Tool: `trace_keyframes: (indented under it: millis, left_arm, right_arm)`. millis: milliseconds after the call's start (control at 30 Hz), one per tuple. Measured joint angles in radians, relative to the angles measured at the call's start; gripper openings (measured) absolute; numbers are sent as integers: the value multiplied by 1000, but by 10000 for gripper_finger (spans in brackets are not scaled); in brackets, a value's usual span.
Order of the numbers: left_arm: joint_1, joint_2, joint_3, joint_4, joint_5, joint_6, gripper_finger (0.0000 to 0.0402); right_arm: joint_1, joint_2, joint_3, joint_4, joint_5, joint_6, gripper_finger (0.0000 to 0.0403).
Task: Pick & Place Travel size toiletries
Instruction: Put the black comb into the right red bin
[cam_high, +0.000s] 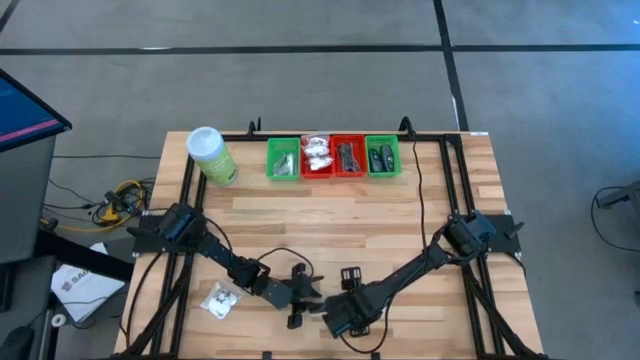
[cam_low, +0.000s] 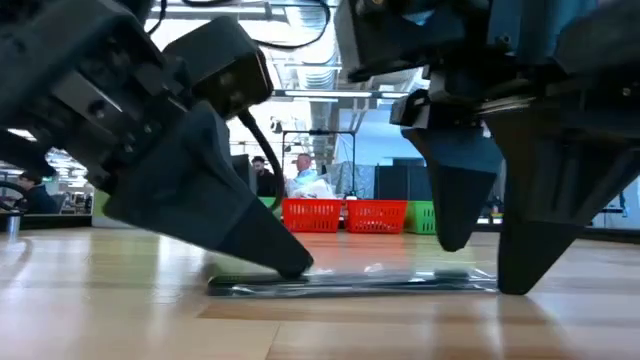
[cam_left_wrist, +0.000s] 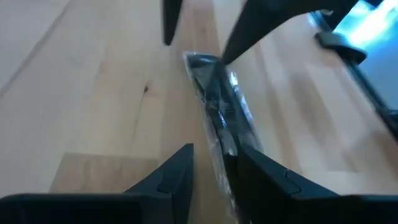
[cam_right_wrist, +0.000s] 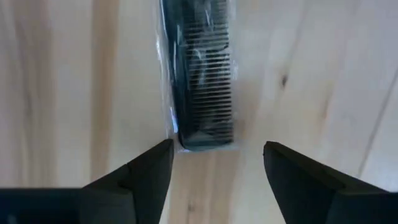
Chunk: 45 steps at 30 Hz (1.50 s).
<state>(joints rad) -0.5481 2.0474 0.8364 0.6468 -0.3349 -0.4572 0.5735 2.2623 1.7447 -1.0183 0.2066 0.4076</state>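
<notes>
One camera is looking straight down over the whole table (cam_high: 330, 215). Another is sitting at tabletop level, facing the room. Both wrist cameras are peering close at the same wrapped comb (cam_right_wrist: 205, 81), from opposite ends.

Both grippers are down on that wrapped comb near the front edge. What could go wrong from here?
1. The wrapped black comb lies flat on the table. The open right gripper may close on the clear film alone and slip.
2. The left gripper straddles the opposite end, open; if both close and lift, they may stretch the wrapper.
3. The two grippers are close together, so a collision is possible.
</notes>
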Motion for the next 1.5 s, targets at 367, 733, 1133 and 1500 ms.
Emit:
trace_keyframes:
  millis: [367, 733, 1133, 1500]
  left_arm:
    - [2, 8, 1, 10, 51, -21, 117]
    - [8, 7, 1, 46, 166, -52, 117]
    - [9, 8, 0, 97, 194, -93, 117]
    - [12, 6, 2, 95, 221, -178, 117]
  right_arm:
    - [-28, -13, -114, 141, -87, 15, 203]
    - [-36, -26, -129, 192, -83, -34, 185]
    - [-46, -24, -135, 285, -90, -67, 179]
    - [-55, -26, -160, 324, -106, -67, 173]
